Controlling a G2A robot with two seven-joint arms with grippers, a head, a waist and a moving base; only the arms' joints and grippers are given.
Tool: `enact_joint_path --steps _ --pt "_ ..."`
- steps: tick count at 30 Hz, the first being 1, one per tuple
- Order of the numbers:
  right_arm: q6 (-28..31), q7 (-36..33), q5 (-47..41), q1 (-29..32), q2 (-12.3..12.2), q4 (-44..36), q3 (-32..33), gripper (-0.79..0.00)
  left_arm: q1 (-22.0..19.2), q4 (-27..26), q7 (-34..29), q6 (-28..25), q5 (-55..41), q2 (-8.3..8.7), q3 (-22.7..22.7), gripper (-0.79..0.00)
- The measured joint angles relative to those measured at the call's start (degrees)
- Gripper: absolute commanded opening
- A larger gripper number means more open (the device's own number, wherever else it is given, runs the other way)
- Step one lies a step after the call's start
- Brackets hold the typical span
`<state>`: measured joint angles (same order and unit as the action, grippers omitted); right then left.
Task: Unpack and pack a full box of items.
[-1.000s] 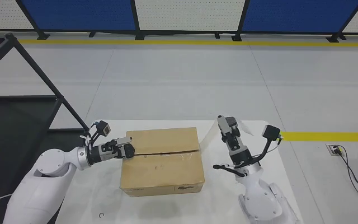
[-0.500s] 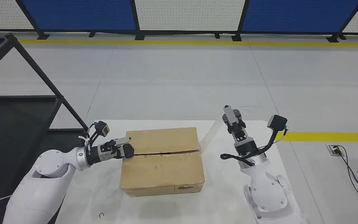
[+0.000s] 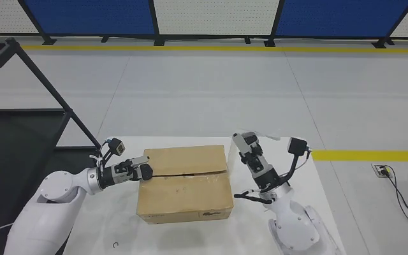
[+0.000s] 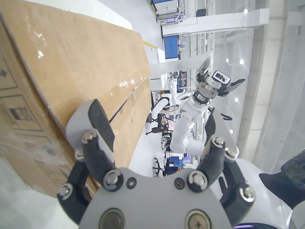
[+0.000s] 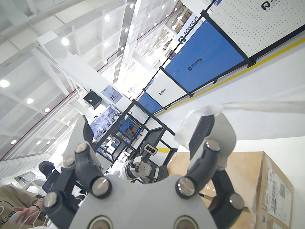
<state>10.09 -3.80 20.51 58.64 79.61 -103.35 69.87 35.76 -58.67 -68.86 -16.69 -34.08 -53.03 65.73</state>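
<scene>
A closed cardboard box (image 3: 185, 185) sits in the middle of the white table (image 3: 121, 217), its top flaps meeting in a seam (image 3: 191, 172). My left gripper (image 3: 146, 172) is open at the box's left end. In the left wrist view, one finger (image 4: 101, 120) rests on the box (image 4: 71, 60) by the seam. My right gripper (image 3: 245, 143) is raised just off the box's right end, open. A strip of clear tape (image 3: 275, 136) clings to one fingertip (image 5: 206, 129) and trails away as tape (image 5: 257, 104).
A black metal rack (image 3: 38, 89) stands left of the table. A small dark ring (image 3: 115, 245) lies near the table's front left edge. Bare table surface lies left of and in front of the box.
The right arm swung out to the right, then back left toward the box's right end, with the tape strip still on it. Left arm and box stayed still.
</scene>
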Motion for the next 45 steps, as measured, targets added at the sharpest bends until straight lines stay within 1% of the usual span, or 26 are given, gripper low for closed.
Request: enact_joint_path --steps 8,19,32,41,45 --pt "0.23 -0.21 3.01 -0.29 0.49 1.26 -3.74 0.0 0.41 0.07 0.02 -0.19 -0.13 -0.05 0.75 0.0" --pt "0.77 0.66 5.97 -3.78 1.82 6.41 -9.8 0.0 1.62 0.53 -0.09 -0.65 -0.87 0.26 2.97 0.0" --pt "0.77 0.53 9.41 -3.83 3.16 9.6 -15.66 0.0 3.65 0.68 0.27 -1.07 -4.6 0.58 6.4 0.0" --pt "-1.23 0.91 11.26 -7.66 5.01 15.74 -20.42 0.0 6.57 0.11 0.14 -1.5 -6.66 1.12 9.55 0.0" --pt "-1.67 0.05 11.71 -9.89 5.94 18.87 -22.3 0.0 7.92 -0.79 0.16 -1.48 -7.06 1.4 10.93 0.0"
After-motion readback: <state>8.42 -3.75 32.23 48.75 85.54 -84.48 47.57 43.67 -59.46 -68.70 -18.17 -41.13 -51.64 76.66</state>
